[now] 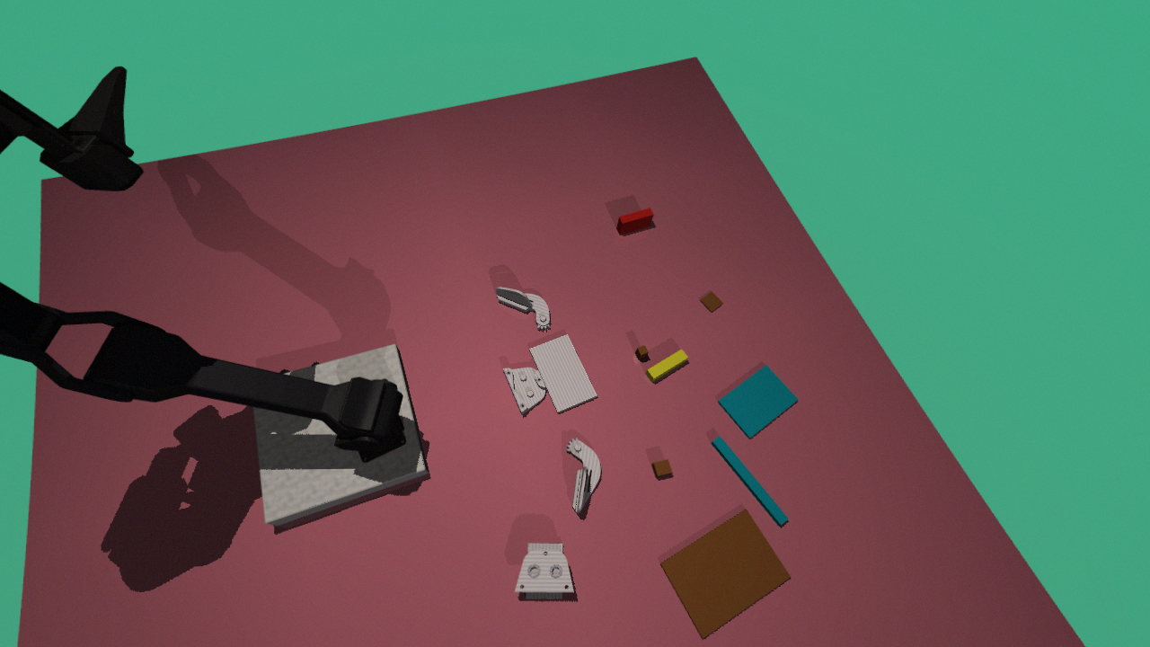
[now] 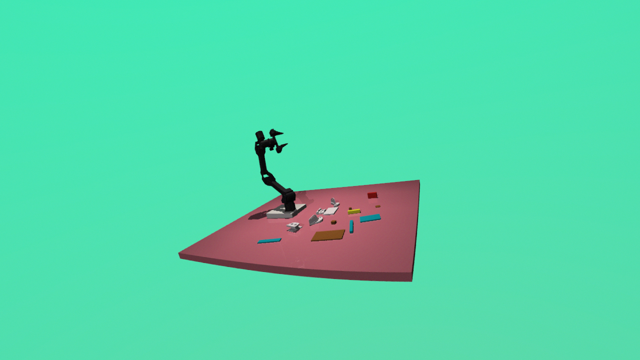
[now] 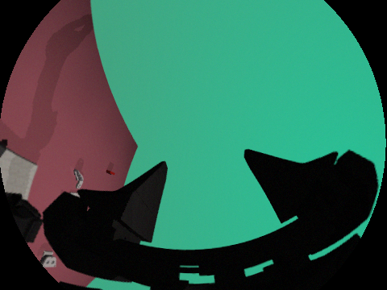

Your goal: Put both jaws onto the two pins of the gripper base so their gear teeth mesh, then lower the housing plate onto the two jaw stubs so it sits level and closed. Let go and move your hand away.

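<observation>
Your black two-fingered gripper [image 1: 96, 156] [image 2: 285, 138] [image 3: 205, 159] is spread wide with nothing between its fingers, high above the pink table [image 1: 450, 200] [image 2: 358, 255] [image 3: 68, 133]. You have one curved white toothed jaw [image 1: 543, 305] [image 2: 334, 203] [image 3: 78, 179] and another curved white toothed jaw [image 1: 593, 462] [image 2: 315, 219] lying apart, either side of a white trapezoidal piece with two round features [image 1: 522, 385] [image 2: 320, 210] beside a ribbed white rectangular panel [image 1: 564, 374] [image 2: 331, 210]. A raised white trapezoidal part with two rings [image 1: 544, 585] [image 2: 293, 224] [image 3: 49, 262] sits apart; you can't tell which is base or housing.
</observation>
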Controlling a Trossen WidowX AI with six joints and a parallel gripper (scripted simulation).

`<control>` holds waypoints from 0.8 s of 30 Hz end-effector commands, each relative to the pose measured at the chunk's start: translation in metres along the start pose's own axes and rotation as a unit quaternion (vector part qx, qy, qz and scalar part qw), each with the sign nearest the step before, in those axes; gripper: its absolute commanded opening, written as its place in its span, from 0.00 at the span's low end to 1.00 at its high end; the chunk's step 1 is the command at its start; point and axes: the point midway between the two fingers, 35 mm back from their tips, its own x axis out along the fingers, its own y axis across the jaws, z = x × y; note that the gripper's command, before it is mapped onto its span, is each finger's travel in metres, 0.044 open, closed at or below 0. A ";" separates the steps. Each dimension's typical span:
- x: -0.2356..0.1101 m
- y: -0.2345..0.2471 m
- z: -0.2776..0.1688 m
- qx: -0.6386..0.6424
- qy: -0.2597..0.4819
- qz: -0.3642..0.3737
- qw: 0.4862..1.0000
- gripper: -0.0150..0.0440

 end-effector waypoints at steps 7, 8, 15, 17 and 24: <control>0.009 0.004 -0.046 0.106 0.039 0.009 0.994 1.00; 0.009 0.004 -0.050 0.116 0.042 0.010 0.992 1.00; 0.014 0.010 -0.077 0.171 0.079 0.016 0.982 1.00; 0.016 0.012 -0.084 0.183 0.092 0.017 0.979 1.00; 0.019 0.019 -0.109 0.239 0.125 0.020 0.963 1.00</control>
